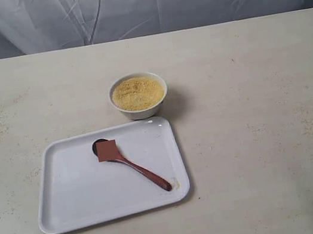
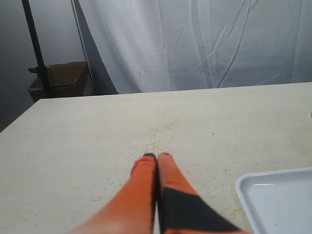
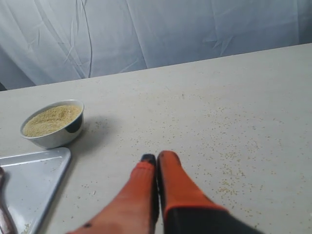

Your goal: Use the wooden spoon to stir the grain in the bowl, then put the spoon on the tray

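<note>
The white bowl [image 1: 139, 96] holds a mound of yellow grain [image 1: 137, 92] behind the white tray [image 1: 68, 199]. On the tray lies the dark wooden spoon [image 1: 133, 164], handle pointing to the front right, with a brown square patch over its bowl end. Neither arm shows in the exterior view. My left gripper [image 2: 157, 156] is shut and empty above bare table, with the tray's corner [image 2: 278, 197] beside it. My right gripper [image 3: 156, 157] is shut and empty too, the bowl [image 3: 53, 124], its grain [image 3: 52, 120] and the tray corner [image 3: 29, 183] off to one side.
Loose grains [image 2: 163, 134] are scattered on the beige table [image 1: 257, 135]. White cloth [image 1: 136, 2] hangs behind the table. A cardboard box [image 2: 61, 80] and a dark pole [image 2: 36, 48] stand beyond the table's edge in the left wrist view.
</note>
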